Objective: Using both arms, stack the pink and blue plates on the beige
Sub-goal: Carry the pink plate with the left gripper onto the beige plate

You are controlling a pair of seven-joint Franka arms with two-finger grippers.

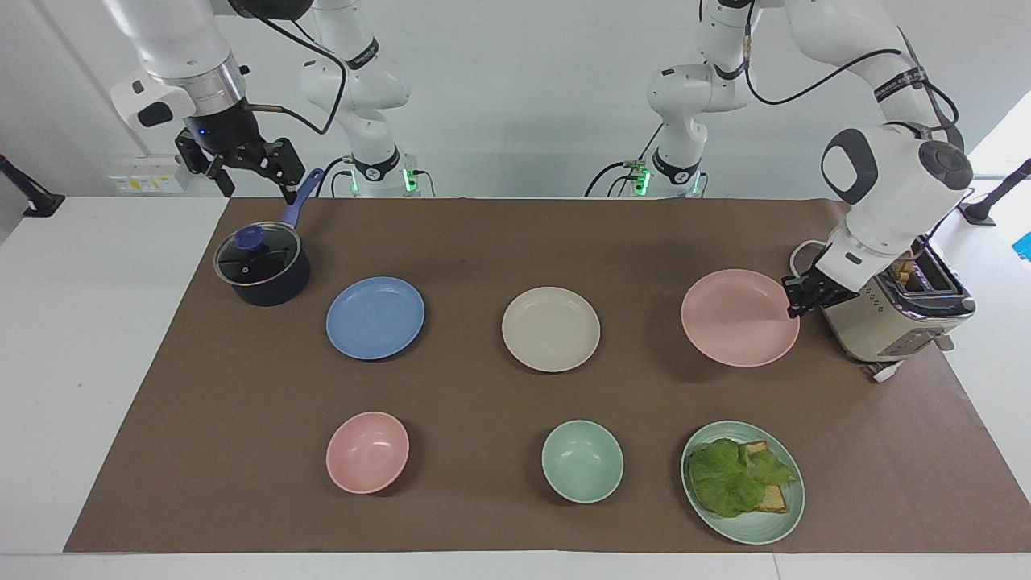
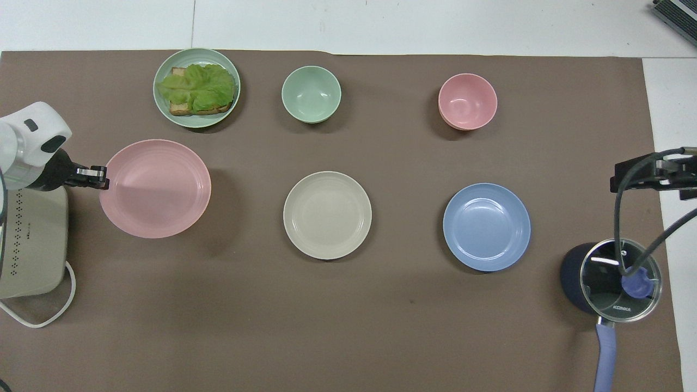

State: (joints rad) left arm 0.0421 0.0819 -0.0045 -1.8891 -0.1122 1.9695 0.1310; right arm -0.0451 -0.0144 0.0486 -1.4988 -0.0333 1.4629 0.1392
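Note:
The pink plate [image 1: 739, 317] [image 2: 155, 188] hangs in the air above the mat at the left arm's end of the table, throwing a shadow below it. My left gripper [image 1: 793, 298] [image 2: 98, 178] is shut on its rim, on the side toward the toaster. Flat on the middle of the mat lies the beige plate [image 1: 551, 329] [image 2: 327, 214]. The blue plate [image 1: 374, 317] [image 2: 486, 226] rests beside it, toward the right arm's end. High up, on the side of the saucepan away from its handle, my right gripper [image 1: 246, 161] [image 2: 661, 177] waits, open and holding nothing.
A beige toaster [image 1: 898, 310] [image 2: 30, 239] stands just beside the left gripper. A lidded dark saucepan [image 1: 262, 266] [image 2: 610, 280] sits near the blue plate. Farther from the robots are a pink bowl [image 1: 367, 451], a green bowl [image 1: 581, 461] and a green plate with lettuce and bread [image 1: 743, 482].

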